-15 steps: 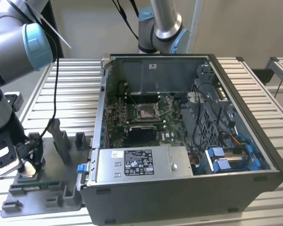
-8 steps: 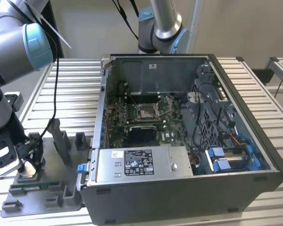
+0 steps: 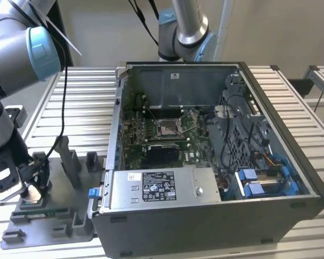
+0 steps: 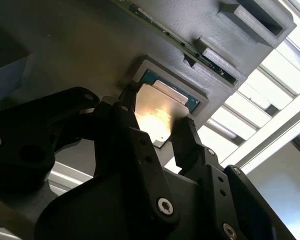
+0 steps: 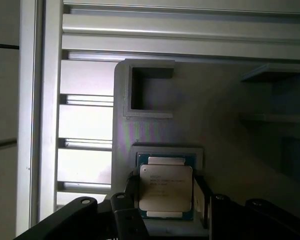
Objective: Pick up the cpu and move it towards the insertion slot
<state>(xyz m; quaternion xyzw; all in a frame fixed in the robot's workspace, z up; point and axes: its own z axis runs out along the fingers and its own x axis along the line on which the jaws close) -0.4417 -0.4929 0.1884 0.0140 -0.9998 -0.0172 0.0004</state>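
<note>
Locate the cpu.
The cpu sits in a recess of the grey fixture under the gripper, at the exterior view's lower left, beside the computer case.

Exterior view high, wide; both wrist views close on cpu.

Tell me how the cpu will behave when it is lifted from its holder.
The cpu looks flat and rigid, so it probably won't flex. Its shiny metal top hints at smooth sides that may slip in the gripper. Lying flat in the grey holder, it should not roll.

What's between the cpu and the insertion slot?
Exterior view: grey plastic fixture posts and a metal case wall separate silvery square cpu from silver-framed insertion slot.
</note>
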